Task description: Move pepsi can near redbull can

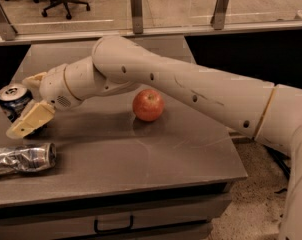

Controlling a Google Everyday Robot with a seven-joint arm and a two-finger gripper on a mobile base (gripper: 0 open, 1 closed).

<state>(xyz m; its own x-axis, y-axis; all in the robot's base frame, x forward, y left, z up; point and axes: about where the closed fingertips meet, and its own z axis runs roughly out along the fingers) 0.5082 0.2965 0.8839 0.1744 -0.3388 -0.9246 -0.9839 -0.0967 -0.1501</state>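
The pepsi can [12, 100], dark blue with a silver top, stands upright at the left edge of the grey table [141, 154]. My gripper [20, 107] is open around it: one cream finger [30, 120] crosses the front of its lower body, and the other reaches behind it. The redbull can [23, 159], silver and crumpled, lies on its side at the front left of the table. It is just in front of the pepsi can, a small gap apart. My arm reaches in from the right across the table.
A red apple [148, 105] sits mid-table, close under my arm. The table's front edge has a drawer with a handle [113, 227]. A glass railing with metal posts [136, 10] runs behind the table. Office chairs stand on the floor beyond it.
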